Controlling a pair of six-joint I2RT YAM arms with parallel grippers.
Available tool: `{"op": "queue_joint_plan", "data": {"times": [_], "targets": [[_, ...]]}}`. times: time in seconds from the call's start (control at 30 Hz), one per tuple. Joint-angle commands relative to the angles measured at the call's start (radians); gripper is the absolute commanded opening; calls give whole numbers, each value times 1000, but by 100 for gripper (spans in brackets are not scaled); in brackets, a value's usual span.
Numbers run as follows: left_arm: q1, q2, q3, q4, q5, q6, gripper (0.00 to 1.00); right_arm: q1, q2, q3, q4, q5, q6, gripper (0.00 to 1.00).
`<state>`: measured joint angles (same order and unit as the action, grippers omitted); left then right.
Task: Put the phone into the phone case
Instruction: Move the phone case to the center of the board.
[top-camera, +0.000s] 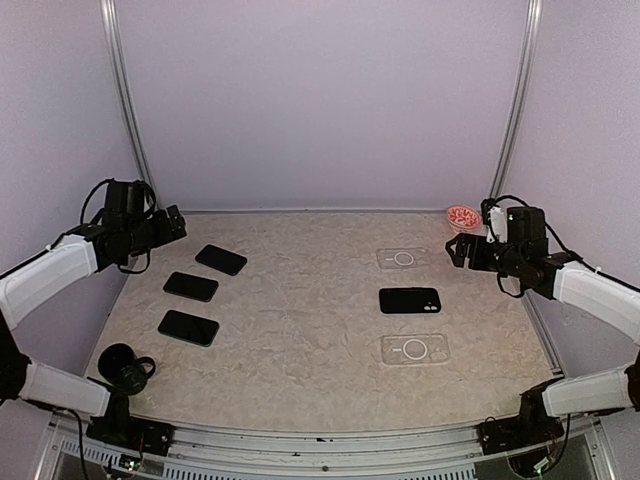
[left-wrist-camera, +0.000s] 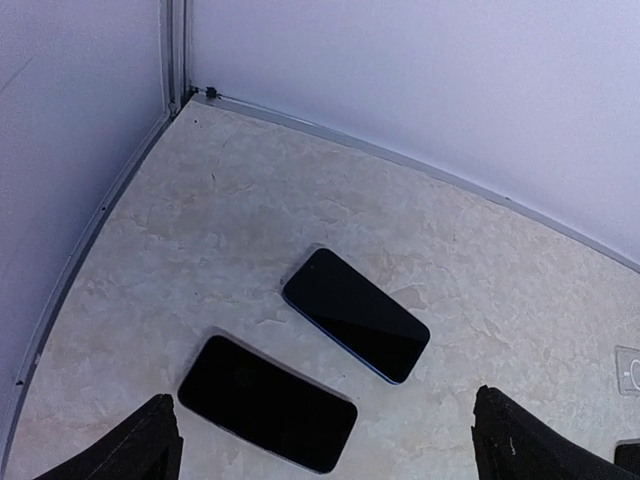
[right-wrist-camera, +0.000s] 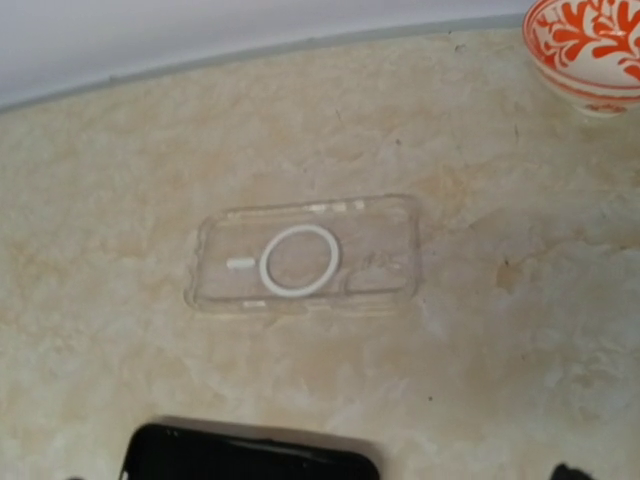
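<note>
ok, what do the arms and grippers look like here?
Both match: left arm and right arm have white link shells, black joints and bases. The left gripper and right gripper are black, two-fingered, with black cables looping at the wrists.

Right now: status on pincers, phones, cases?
Open, empty: left pincer, right pincer. Three phones left, uncased; two clear cases right, black phone case between them. Off the path: bowl, mug, at edges.
</note>
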<state>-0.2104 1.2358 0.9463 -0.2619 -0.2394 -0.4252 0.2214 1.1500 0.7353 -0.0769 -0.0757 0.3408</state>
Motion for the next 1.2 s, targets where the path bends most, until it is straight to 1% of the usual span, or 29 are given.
{"op": "queue_joint_plan", "data": {"times": [0.0, 0.13, 0.3, 0.4, 0.5, 0.57, 0.8, 1.0, 1.17], "targets": [[-10, 59, 44, -53, 49, -133, 99, 37, 11, 16, -34, 68, -34, 99], [-31, 105, 64, -38, 63, -195, 99, 45, 12, 5, -39, 68, -45, 99], [-44, 215, 170, -101, 59, -270, 99, 47, 6, -12, -36, 97, -51, 100], [-65, 281, 221, -116, 62, -276, 99, 47, 21, -19, -31, 100, -45, 99], [-94, 325, 233, -99, 75, -280, 99, 47, 57, -19, -36, 108, -24, 99], [-111, 344, 240, -91, 61, -276, 99, 47, 82, -19, -35, 94, -8, 100], [-120, 447, 312, -148, 58, -278, 99, 47, 156, -22, -5, 33, 31, 99], [-159, 457, 308, -123, 64, -275, 99, 47, 218, -12, 11, -11, 55, 99], [-160, 473, 321, -132, 53, -265, 99, 47, 280, 5, 20, -51, 74, 99]]}}
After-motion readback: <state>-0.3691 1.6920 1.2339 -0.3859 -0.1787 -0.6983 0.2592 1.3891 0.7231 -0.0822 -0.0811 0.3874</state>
